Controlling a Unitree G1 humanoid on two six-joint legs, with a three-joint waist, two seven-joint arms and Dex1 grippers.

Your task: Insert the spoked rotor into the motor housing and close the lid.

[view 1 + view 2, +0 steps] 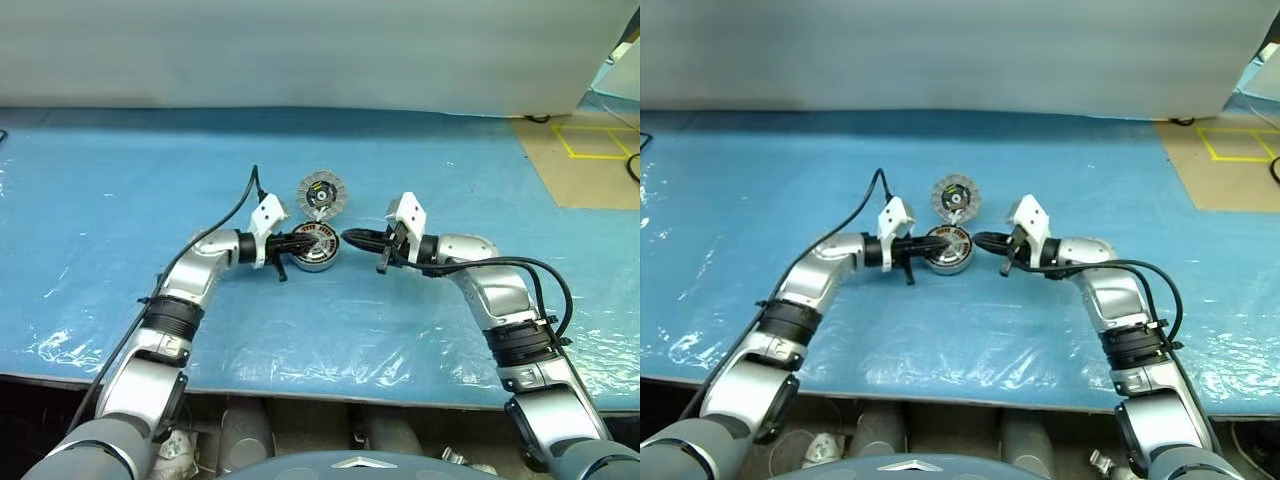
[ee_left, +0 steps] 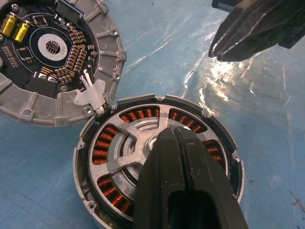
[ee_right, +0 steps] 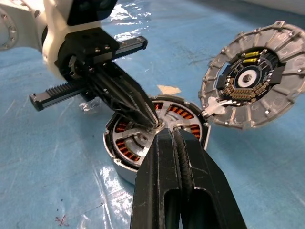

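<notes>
On the blue-covered surface (image 1: 120, 200) the motor housing (image 1: 318, 252) lies open with the spoked rotor (image 2: 128, 164) seated inside, the lid (image 1: 320, 193) hinged back on its far side, the pinched-together left claw (image 3: 151, 120) tipped at the hub, the right claw (image 1: 347, 238) likewise pressed together just right.

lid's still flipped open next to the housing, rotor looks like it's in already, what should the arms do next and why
Probably lift the shut left gripper off the spoked rotor. Its tips sit at the hub, with the rotor already lying in the motor housing over the copper windings. The lid lies open on its hinge and can't swing over until that gripper clears. The shut right gripper hovers beside the housing.
</notes>
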